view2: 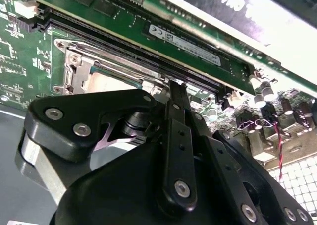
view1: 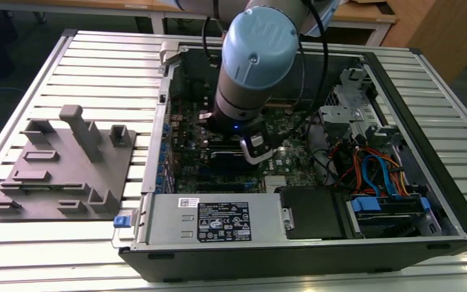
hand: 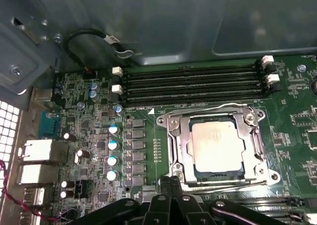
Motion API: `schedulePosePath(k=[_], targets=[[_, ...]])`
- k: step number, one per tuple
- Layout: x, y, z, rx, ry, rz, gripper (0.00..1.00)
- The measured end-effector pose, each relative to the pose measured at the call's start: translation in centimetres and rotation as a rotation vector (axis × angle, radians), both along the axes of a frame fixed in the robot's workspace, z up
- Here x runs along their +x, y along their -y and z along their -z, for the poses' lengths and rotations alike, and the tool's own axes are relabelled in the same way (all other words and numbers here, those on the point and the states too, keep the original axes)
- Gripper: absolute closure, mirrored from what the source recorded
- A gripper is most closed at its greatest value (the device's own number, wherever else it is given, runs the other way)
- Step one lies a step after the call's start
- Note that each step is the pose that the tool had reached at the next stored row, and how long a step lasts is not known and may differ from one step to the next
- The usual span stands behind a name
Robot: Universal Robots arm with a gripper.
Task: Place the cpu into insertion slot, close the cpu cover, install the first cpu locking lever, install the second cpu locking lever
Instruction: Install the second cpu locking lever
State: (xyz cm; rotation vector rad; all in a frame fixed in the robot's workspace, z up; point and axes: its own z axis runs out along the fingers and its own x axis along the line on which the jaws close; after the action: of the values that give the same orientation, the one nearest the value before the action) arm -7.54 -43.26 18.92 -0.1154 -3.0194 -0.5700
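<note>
Grey arm with pale blue joint cap, black hand.

Exterior view: arm (view1: 245, 91) is a grey cylinder, rounded pale blue cap (view1: 258, 45) on the joint with a raised logo in the same blue, black cables (view1: 318, 36) running down beside it, small blue light near the lower end, white-and-black wrist part below. In both wrist views the hand (view2: 173, 150) is matte black, built of flat linkage bars with rounded ends, pinned with silver round-head screws (view2: 182, 188); second wrist view also shows a bare silver metal block (view2: 37, 158) at its side under the black housing.
</note>
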Motion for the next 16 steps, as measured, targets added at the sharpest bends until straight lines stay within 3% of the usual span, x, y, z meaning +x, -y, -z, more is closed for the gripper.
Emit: schedulePosePath(k=[5, 10, 14, 16], targets=[[-0.10, 0.00, 0.30, 0.0164, 0.0001, 0.000, 0.90], [-0.26, -0.03, 0.54, 0.0271, 0.0002, 0.000, 0.90], [-0.35, -0.02, 0.51, 0.0287, 0.0000, 0.000, 0.90], [-0.37, -0.02, 0.12, 0.0294, 0.0001, 0.000, 0.90]])
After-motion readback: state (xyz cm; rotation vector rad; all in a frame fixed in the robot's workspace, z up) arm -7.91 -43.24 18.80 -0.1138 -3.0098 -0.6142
